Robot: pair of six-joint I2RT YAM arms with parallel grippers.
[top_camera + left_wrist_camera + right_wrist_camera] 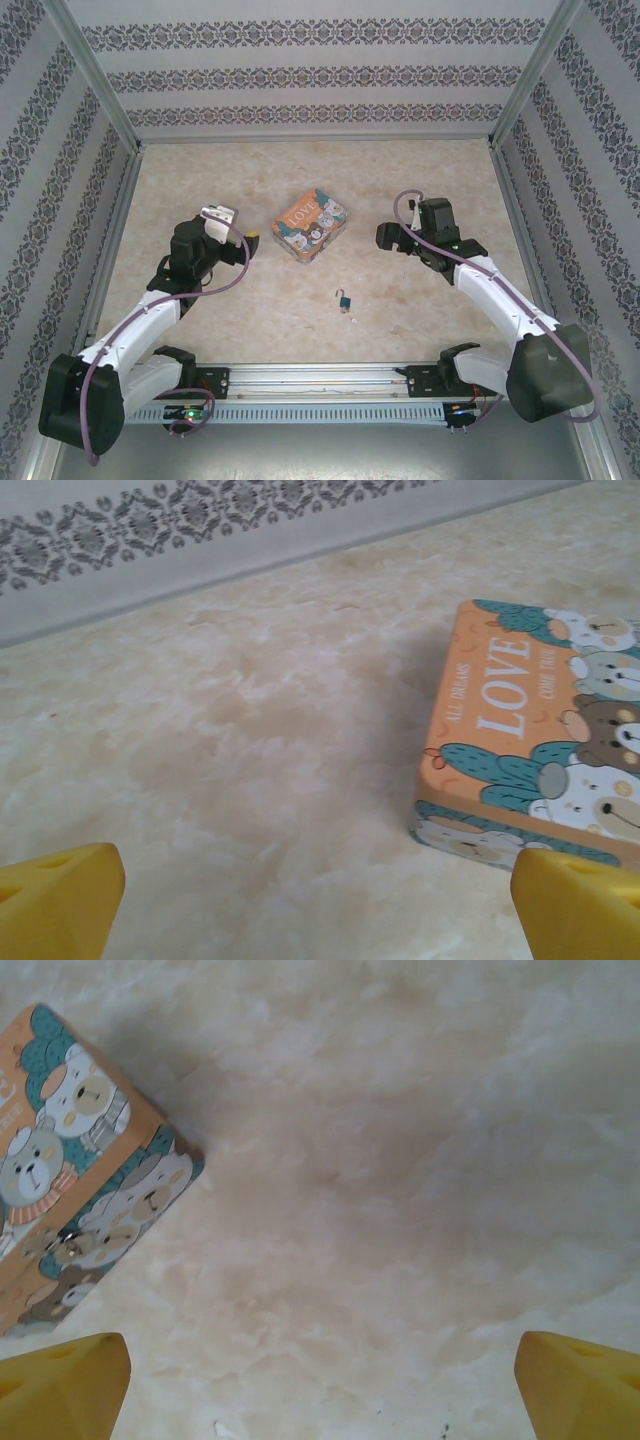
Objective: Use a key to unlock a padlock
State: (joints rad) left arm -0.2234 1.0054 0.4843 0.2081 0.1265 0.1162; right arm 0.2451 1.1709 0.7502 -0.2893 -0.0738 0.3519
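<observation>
Found padlock [344, 299] nearward of tin [313, 226], lying free. Judged light, rigid, slick; best pinched across teal body, not shackle. Noted left gripper [320, 900] and right gripper [320, 1390] flanking tin, both wide, empty.

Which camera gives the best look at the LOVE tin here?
The left wrist view: the tin is large there, its lid lettering readable, though the right edge crops it. The top external view shows the whole tin, but small. The right wrist view catches one corner at its left edge.
</observation>
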